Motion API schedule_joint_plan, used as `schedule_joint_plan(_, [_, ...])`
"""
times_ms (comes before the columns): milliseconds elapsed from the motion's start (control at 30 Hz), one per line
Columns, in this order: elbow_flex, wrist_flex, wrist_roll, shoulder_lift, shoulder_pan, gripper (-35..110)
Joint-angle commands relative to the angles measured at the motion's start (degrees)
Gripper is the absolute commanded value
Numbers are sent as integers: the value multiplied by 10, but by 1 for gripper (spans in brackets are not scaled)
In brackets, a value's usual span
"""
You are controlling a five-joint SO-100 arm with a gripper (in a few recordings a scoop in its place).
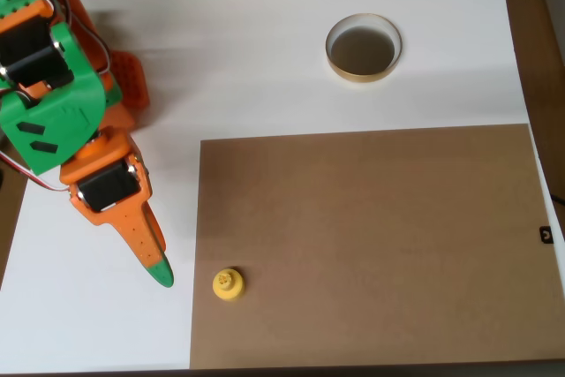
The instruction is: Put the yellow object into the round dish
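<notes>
1. In the overhead view we see a white table (pixel 265 59) with a large brown board (pixel 380 245) lying flat on its lower right part.
2. The yellow object (pixel 229 284) sits upright near the board's lower left corner, just inside its left edge. We make out its wider round base with a narrower knob on top.
3. The round dish (pixel 363 48) stands on the bare white table beyond the board's upper edge, well apart from the yellow object. Its thin pale gold rim rings a dark, glossy inside, and we see nothing lying in it.
4. The arm (pixel 53 103), built of green and orange parts, comes in from the upper left corner and reaches down and to the right over the white surface.
5. The gripper (pixel 146 245) points toward the lower right. Its orange finger (pixel 137 227) tapers to a green tip (pixel 161 274), which lies over the white table just left of the board's edge.
6. That tip is near the yellow object but apart from it, with a strip of white table and the board's edge between them.
7. We make out one tapered finger from above, and we cannot tell whether the jaws are parted or closed. Nothing is held between them.
8. A small dark tag (pixel 546 235) sits at the board's right edge.
</notes>
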Motion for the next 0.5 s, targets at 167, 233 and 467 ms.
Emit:
schedule_joint_plan(167, [212, 108, -38, 374, 51, 1])
schedule_joint_plan(233, [212, 108, -39, 374, 50, 1])
schedule_joint_plan(467, [212, 107, -30, 374, 47, 1])
